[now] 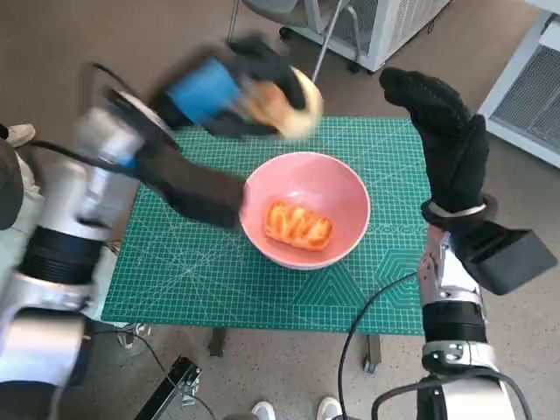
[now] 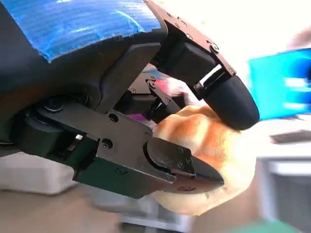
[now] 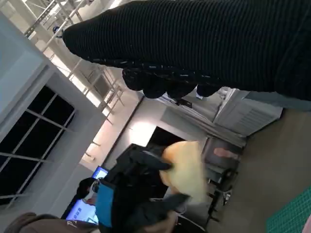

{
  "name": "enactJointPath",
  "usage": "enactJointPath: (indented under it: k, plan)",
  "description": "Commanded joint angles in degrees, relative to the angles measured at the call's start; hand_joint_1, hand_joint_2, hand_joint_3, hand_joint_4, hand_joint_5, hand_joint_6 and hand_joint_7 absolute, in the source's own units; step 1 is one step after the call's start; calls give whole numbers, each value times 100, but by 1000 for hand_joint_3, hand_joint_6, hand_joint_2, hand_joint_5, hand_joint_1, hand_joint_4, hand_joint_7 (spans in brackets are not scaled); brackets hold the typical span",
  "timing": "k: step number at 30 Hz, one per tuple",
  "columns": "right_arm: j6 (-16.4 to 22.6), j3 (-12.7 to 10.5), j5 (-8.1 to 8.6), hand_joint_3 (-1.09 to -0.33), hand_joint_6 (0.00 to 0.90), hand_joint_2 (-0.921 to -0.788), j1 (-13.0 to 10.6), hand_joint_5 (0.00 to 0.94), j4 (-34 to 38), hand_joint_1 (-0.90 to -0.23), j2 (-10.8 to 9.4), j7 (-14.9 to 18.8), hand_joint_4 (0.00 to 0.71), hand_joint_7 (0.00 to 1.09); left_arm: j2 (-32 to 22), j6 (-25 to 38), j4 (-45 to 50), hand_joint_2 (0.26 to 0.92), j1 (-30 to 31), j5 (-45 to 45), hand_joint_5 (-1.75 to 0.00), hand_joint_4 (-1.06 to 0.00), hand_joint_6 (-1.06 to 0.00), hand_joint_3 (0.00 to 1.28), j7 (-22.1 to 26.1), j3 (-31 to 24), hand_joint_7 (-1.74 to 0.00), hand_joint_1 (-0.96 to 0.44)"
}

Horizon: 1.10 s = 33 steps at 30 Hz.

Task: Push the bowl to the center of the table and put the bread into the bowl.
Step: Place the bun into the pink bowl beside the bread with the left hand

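A pink bowl (image 1: 341, 188) stands near the middle of the green mat (image 1: 175, 262), with a glazed pastry (image 1: 299, 225) lying inside it. My left hand (image 1: 229, 92) is raised above the mat's far edge, behind the bowl, and grips a pale round bread roll (image 1: 286, 107). In the left wrist view the black fingers (image 2: 228, 94) clamp the roll (image 2: 218, 160) from both sides. The right wrist view also shows the roll (image 3: 187, 167) in the left hand (image 3: 131, 194). My gloved right hand (image 1: 446, 140) hovers upright to the right of the bowl, fingers apart and holding nothing.
The green mat covers the small table. A chair base and a white cabinet (image 1: 385, 26) stand on the floor beyond the table's far side. A grey unit (image 1: 534, 96) is at the far right. Cables hang below the table's near edge. A person (image 3: 43, 223) sits at a screen.
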<state>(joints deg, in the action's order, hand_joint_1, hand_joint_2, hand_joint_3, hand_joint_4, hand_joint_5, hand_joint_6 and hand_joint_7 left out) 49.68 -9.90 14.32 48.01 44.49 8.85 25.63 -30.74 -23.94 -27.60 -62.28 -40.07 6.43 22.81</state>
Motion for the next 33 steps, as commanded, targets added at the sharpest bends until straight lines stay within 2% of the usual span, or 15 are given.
enactJointPath:
  k: [1,6,9,13,15,17,18,19,20,21,23,27,33]
  plan:
    - [-50,15,-15,-694,21,-921,-116,3,65,-578,20,56,356,833,236,-133,-21,920,142,-145,-1321,-452,-681,148,212,292,-1206,0]
    - [-61,10,-36,-698,19,-921,-127,3,31,-559,43,33,356,833,464,-103,-266,920,148,-379,-1282,-466,-677,144,340,577,-1234,-1]
    - [-58,5,-49,-702,18,-921,-146,2,2,-548,54,11,356,833,625,-71,-590,918,115,-578,-1284,-467,-685,143,259,757,-1227,-1]
    - [-73,6,-67,-706,18,-921,-180,2,-59,-541,60,-16,355,832,788,-34,-999,876,66,-720,-1333,-448,-687,228,195,884,-1217,-1]
    - [-84,4,-75,-708,17,-921,-198,2,-96,-537,59,-34,355,832,848,25,-1167,902,66,-710,-1431,-445,-650,201,286,904,-1140,-1]
    - [-98,-1,-65,-710,17,-921,-211,2,-130,-535,53,-40,355,832,868,124,-1224,911,106,-616,-1462,-390,-507,270,516,875,-1303,-1]
    - [-109,-10,-39,-710,17,-921,-223,2,-155,-534,53,-28,356,832,855,266,-1177,898,158,-503,-1273,-322,-427,266,839,838,-1174,-1]
    - [-117,-16,-22,-711,17,-921,-227,2,-167,-534,54,-19,356,832,845,361,-1144,888,188,-428,-864,-244,-339,243,1059,811,-872,12]
    - [-125,-20,-12,-710,17,-921,-231,2,-178,-535,54,-13,356,831,838,429,-1113,888,209,-380,-694,-206,-309,226,1208,794,-736,23]
    - [-131,-26,0,-710,17,-921,-231,2,-182,-537,54,-6,356,831,834,521,-1061,885,226,-319,-445,-158,-287,183,1399,772,-515,35]
    - [-137,-34,13,-708,17,-921,-233,3,-198,-540,58,0,356,831,834,697,-949,896,261,-196,-182,-74,-253,135,1718,718,-256,41]
    - [-136,-44,10,-706,18,-921,-220,3,-218,-543,57,-25,357,830,819,933,-720,894,368,63,-38,-17,-233,95,2075,544,-107,33]
    - [-123,-56,-7,-704,20,-921,-189,3,-184,-545,38,-57,358,828,780,1103,-447,892,575,626,-3,-1,-206,76,2372,153,-56,27]
